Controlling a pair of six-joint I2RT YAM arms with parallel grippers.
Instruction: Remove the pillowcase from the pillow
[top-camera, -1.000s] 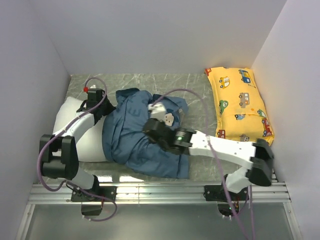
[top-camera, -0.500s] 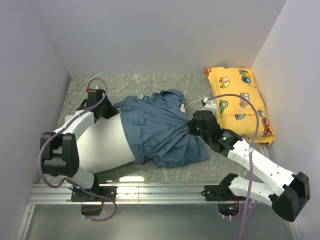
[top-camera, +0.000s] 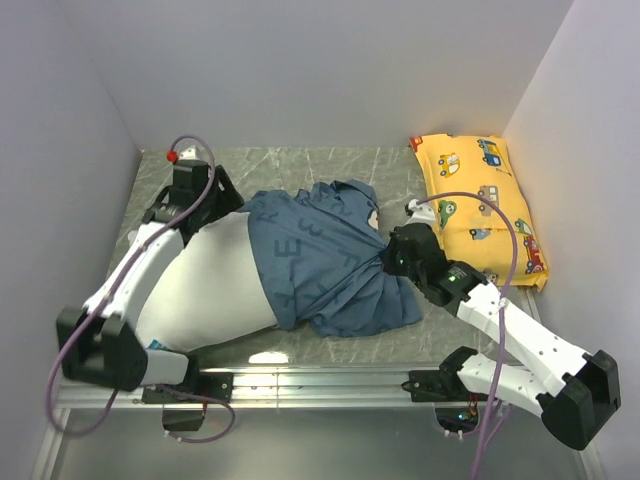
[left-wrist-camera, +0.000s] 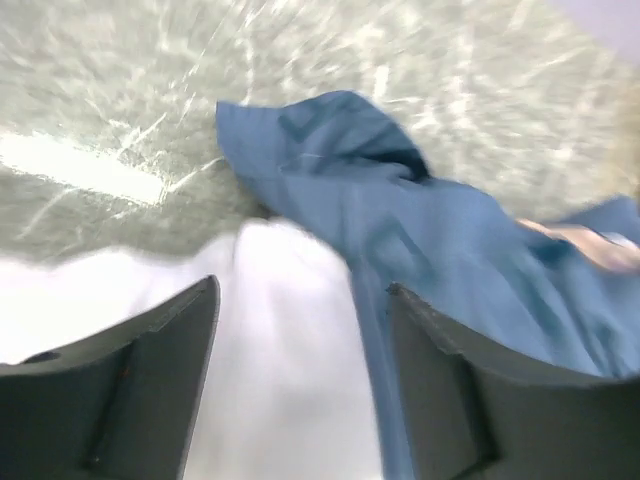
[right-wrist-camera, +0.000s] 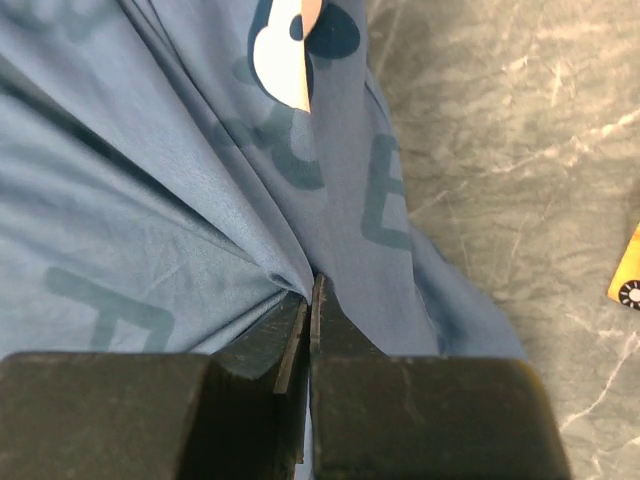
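The dusty-blue pillowcase (top-camera: 330, 265) lies bunched over the right end of the white pillow (top-camera: 205, 285), whose left part is bare. My right gripper (top-camera: 388, 255) is at the case's right edge, shut on a pinched fold of the fabric (right-wrist-camera: 312, 285). In the right wrist view the pillowcase (right-wrist-camera: 150, 200) shows its letters and an animal face. My left gripper (top-camera: 218, 200) hovers over the pillow's far edge. In the left wrist view it (left-wrist-camera: 300, 300) stands open above the bare pillow (left-wrist-camera: 285, 370), holding nothing, with the pillowcase (left-wrist-camera: 450, 250) beside its right finger.
A yellow car-print pillow (top-camera: 480, 205) lies along the right wall, just past my right gripper. Pale walls close in the grey marble table (top-camera: 300, 165) on the left, back and right. A metal rail (top-camera: 320, 380) runs along the near edge.
My right gripper pulled the pillowcase to the right, baring more of the pillow. My left gripper opened, let go of the pillow's far edge and lifted back.
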